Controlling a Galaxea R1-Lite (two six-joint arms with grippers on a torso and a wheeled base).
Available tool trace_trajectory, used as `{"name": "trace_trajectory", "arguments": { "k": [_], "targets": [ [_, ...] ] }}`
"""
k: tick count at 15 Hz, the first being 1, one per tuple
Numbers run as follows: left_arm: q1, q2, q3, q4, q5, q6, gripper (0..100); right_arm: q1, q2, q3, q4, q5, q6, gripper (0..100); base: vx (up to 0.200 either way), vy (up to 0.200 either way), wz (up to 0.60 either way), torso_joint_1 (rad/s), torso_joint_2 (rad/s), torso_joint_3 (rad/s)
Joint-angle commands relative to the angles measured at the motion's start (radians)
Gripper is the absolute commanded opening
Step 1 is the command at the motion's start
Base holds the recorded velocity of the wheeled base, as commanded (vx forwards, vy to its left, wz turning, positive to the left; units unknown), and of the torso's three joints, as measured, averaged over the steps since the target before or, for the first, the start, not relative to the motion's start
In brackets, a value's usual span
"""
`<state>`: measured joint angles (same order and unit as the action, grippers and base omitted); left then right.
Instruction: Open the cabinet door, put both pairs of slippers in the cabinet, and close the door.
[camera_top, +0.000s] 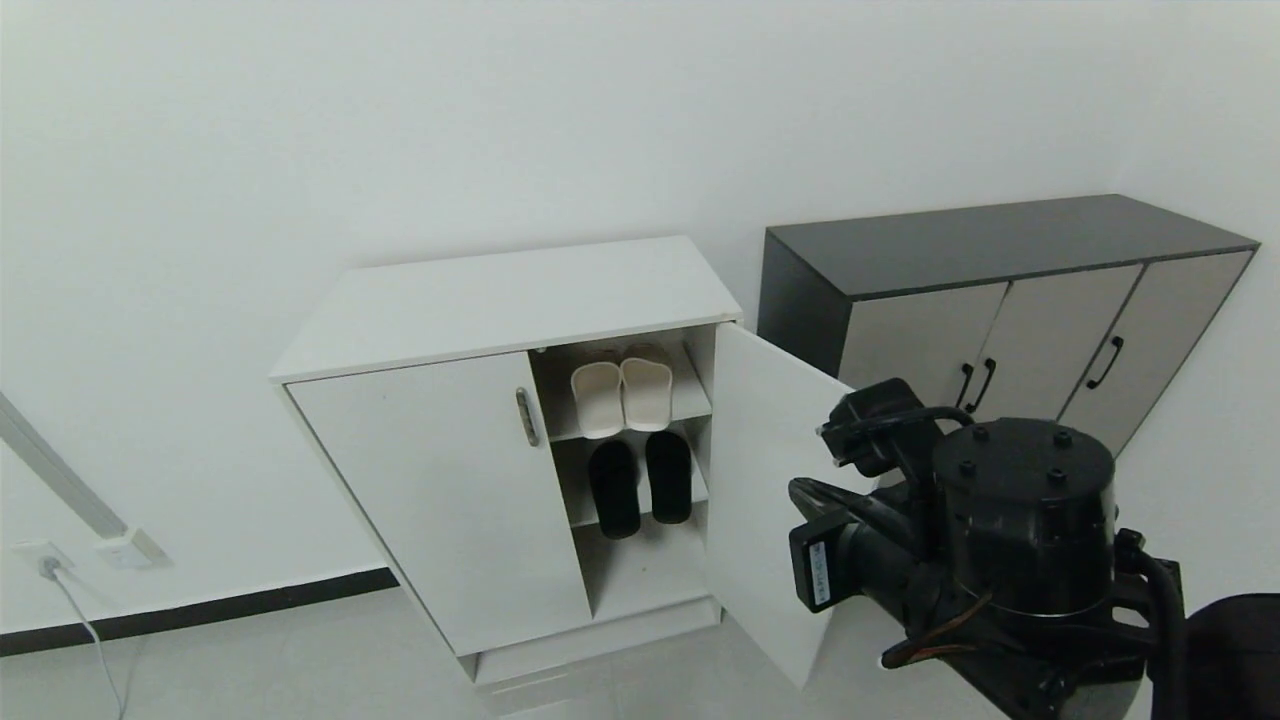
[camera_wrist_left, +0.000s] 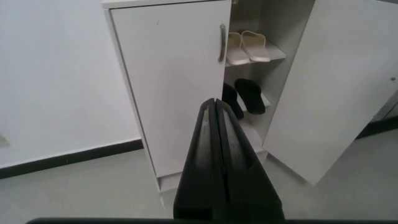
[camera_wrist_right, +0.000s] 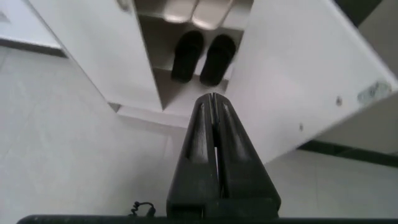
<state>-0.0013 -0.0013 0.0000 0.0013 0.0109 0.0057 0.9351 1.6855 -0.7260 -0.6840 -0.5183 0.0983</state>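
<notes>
R gripper (camera_wrist_right: 213, 98) – fingers pressed together, nothing held, facing the white cabinet (camera_top: 500, 295) low down, beside its open door (camera_top: 765, 490). L gripper (camera_wrist_left: 216, 102) same: fingers together, empty, in front of the closed left door (camera_top: 440, 490) w/ handle (camera_top: 527, 416). Inside, black slippers (camera_top: 640, 485) on mid shelf, beige slippers (camera_top: 620, 395) on shelf above – each pair side by side. Dark cabinet (camera_top: 1000, 245) further right, against wall (camera_top: 400, 120).
</notes>
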Motion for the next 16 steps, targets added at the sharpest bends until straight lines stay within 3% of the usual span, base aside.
{"name": "trace_trajectory", "arguments": {
  "k": [1,10,16],
  "targets": [
    [0.000,0.001,0.000,0.000,0.000,0.000,0,-0.015,0.008,-0.010,-0.002,0.000,0.001,0,0.000,0.000,0.00,0.000,0.00,0.000],
    [0.000,0.001,0.000,0.000,0.004,-0.001,0,-0.297,0.138,-0.308,0.113,0.063,0.004,0,0.000,0.000,0.00,0.000,0.00,0.000],
    [0.000,0.001,0.000,0.000,0.004,-0.001,0,-0.403,0.270,-0.529,0.195,0.110,0.018,0,0.000,0.000,0.00,0.000,0.00,0.000]
  ]
}}
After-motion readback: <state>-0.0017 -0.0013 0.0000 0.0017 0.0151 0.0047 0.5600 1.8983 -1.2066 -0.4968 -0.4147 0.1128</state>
